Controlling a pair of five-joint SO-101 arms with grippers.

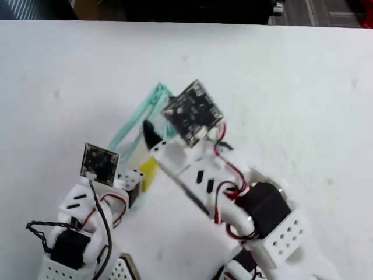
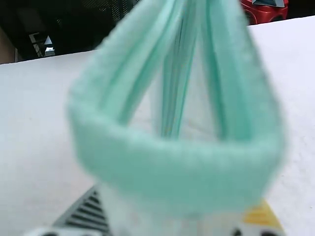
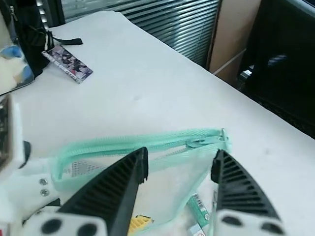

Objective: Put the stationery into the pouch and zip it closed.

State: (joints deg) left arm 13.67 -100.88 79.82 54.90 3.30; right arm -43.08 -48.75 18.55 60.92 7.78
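Much of the scene is white worktop [image 1: 291,76], with slatted blinds [image 3: 147,19] and a dark room beyond its far edge. Both arms lean in from the near side and meet over the task items. The right arm's tool [image 3: 180,155] is spread wide and grips nothing. Its two black jaws stand either side of the zip end of the mint-edged clear pouch [image 3: 172,174], which lies on the surface between the arms. That straddle looks like a line-up for taking the zip pull [image 3: 196,143], which sits near the pouch's far corner.

The left tool [image 1: 135,182] is at the opposite end, probably as an anchor so the pouch does not slide during zipping. I cannot tell whether it is clamped, because the mint band looms right against the left wrist view. There the band seems to gape in a loop, so the mouth is likely unzipped.

Through the clear wall shows a yellow item [image 1: 148,169], but a green-printed stick [image 3: 199,206] lies outside, so not all the stationery is inside. A small printed card [image 3: 68,64] lies well apart.
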